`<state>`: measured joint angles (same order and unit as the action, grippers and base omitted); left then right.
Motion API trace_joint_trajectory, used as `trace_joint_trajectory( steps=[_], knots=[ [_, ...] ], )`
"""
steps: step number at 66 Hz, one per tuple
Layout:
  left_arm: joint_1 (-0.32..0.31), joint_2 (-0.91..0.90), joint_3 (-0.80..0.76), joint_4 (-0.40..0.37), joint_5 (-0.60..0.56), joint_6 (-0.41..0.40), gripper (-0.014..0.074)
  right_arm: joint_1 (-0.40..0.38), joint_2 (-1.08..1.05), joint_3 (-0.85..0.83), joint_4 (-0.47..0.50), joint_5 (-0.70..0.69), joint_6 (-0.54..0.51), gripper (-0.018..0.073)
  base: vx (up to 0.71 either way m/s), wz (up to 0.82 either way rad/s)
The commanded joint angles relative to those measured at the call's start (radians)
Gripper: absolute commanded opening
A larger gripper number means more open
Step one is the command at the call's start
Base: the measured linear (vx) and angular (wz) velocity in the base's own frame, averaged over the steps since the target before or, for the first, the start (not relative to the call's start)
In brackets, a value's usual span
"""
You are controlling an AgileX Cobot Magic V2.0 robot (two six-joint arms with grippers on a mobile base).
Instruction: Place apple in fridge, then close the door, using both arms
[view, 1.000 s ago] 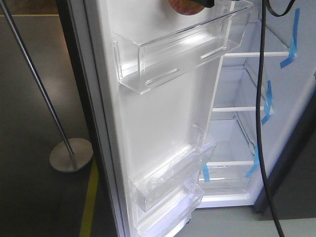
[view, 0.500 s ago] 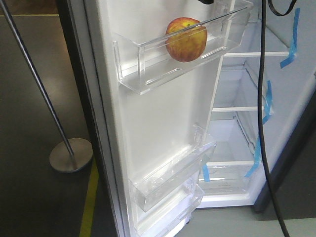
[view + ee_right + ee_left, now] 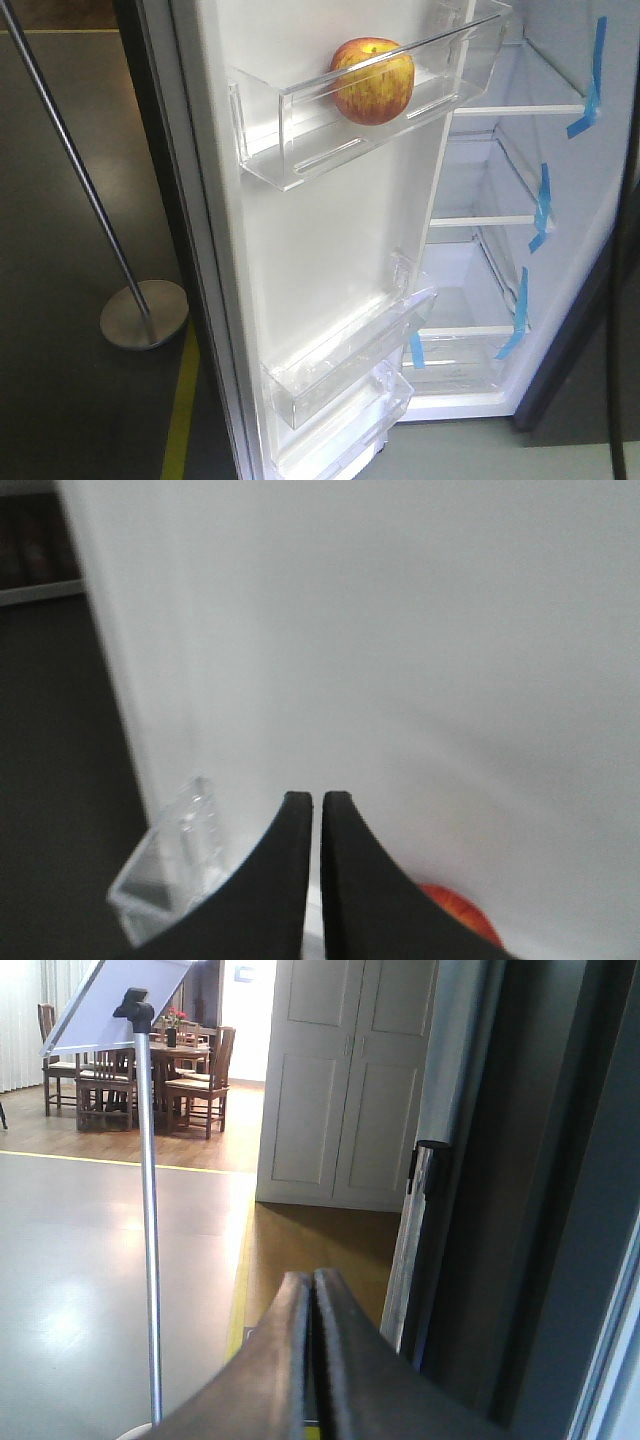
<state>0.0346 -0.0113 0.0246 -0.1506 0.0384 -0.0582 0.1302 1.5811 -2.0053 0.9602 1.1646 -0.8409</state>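
Observation:
The apple [image 3: 372, 80], red with yellow patches, rests in the clear upper bin [image 3: 290, 125] on the white inner lining of the open door [image 3: 330, 230]. No gripper touches it. Right of the door the fridge [image 3: 590, 210] stands open, showing white shelves and blue tape. My right gripper [image 3: 318, 798] is shut and empty, hanging above the bin close to the white lining, with the apple [image 3: 462, 917] low to its right. My left gripper [image 3: 312, 1276] is shut and empty on the door's outer side, left of its dark grey face [image 3: 520, 1210]. Neither gripper shows in the front view.
A metal pole [image 3: 70, 150] on a round base [image 3: 143, 313] stands left of the door, next to a yellow floor line [image 3: 180, 410]. Two lower clear bins [image 3: 340, 370] jut from the door. A dark blurred arm or cable [image 3: 625, 320] crosses the right edge.
The right gripper carried the apple down into the upper door bin, let it go and rose out of the front view. The black cable swung off to the right.

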Motion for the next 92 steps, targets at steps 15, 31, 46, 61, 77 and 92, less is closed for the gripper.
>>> trace_joint_trajectory(
  steps=[15, 31, 46, 61, 77, 92],
  knots=[
    [-0.002, -0.015, -0.019, -0.007, -0.073, -0.009, -0.0007, -0.002, -0.224, 0.138, -0.139, -0.008, 0.059, -0.0004, 0.0, 0.0],
    [-0.002, -0.015, -0.019, -0.007, -0.074, -0.009, -0.0007, -0.002, -0.457, 0.477, -0.16, -0.157, 0.053, -0.0004, 0.0, 0.0],
    [-0.002, -0.015, -0.019, -0.035, -0.074, -0.063, -0.0007, -0.002, -0.728, 0.805, -0.199, -0.36, 0.068, -0.0004, 0.0, 0.0],
    [-0.002, -0.015, -0.019, -0.167, -0.077, -0.227, -0.0007, -0.002, -0.982, 1.106, -0.234, -0.444, 0.124, -0.0004, 0.0, 0.0],
    [-0.002, -0.015, -0.03, -0.296, -0.14, -0.259, -0.0007, -0.003, -1.163, 1.272, -0.32, -0.456, 0.264, -0.0004, 0.0, 0.0],
    [-0.008, -0.014, -0.111, -0.473, -0.161, -0.374, -0.0003, -0.003, -1.226, 1.281, -0.374, -0.48, 0.3, -0.0004, 0.0, 0.0]
  ],
)
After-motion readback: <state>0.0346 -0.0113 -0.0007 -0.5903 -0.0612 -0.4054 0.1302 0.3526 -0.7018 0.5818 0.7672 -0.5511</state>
